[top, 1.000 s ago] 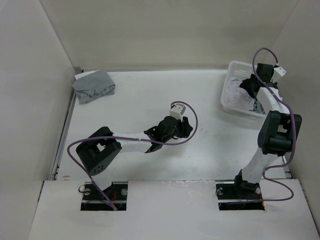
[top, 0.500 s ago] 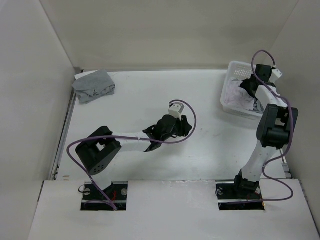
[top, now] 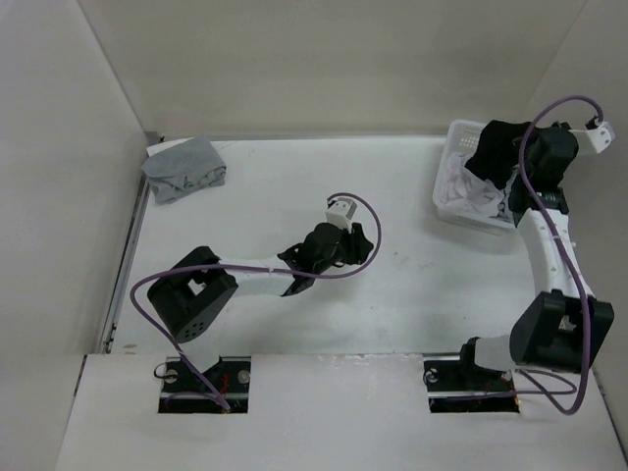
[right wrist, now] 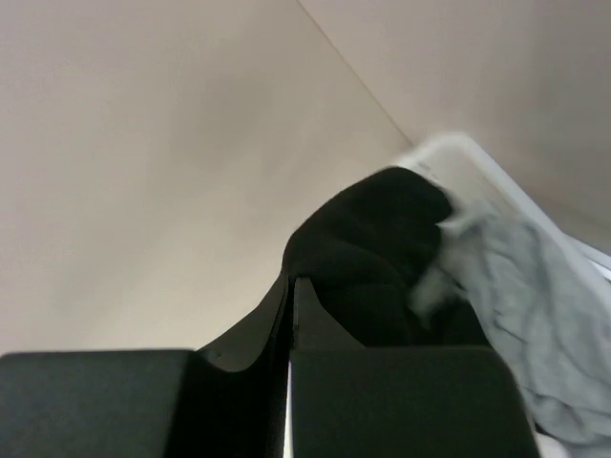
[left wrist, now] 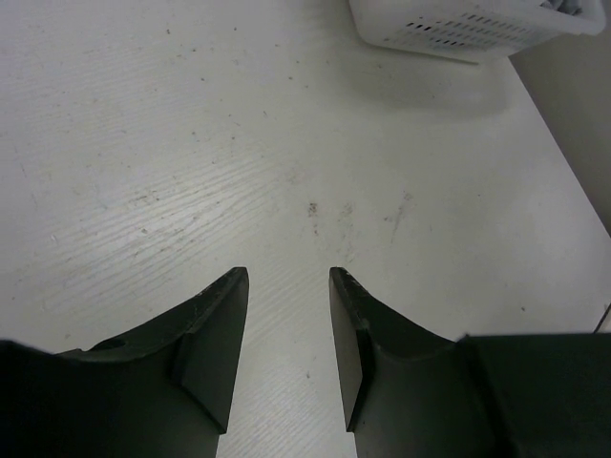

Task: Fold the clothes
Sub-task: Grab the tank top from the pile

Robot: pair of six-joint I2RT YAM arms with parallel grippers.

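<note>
Pale walls (top: 324, 59) box in your white bench (top: 275, 186), its top scuffed and speckled. The lattice basket (top: 459, 218) sits at the far right corner. Your right claw (right wrist: 291, 281), pressed together, pinches the black garment (top: 496, 147) above it. A grey garment (top: 183, 169) lies far left. Your left claw (left wrist: 288, 277) hangs spread over mid-bench.

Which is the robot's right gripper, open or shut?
Shut. In the right wrist view the right gripper has its fingers pressed together, pinching the black garment above the white basket.

limp black garment (top: 496, 147) above basket (top: 453, 137)
</note>
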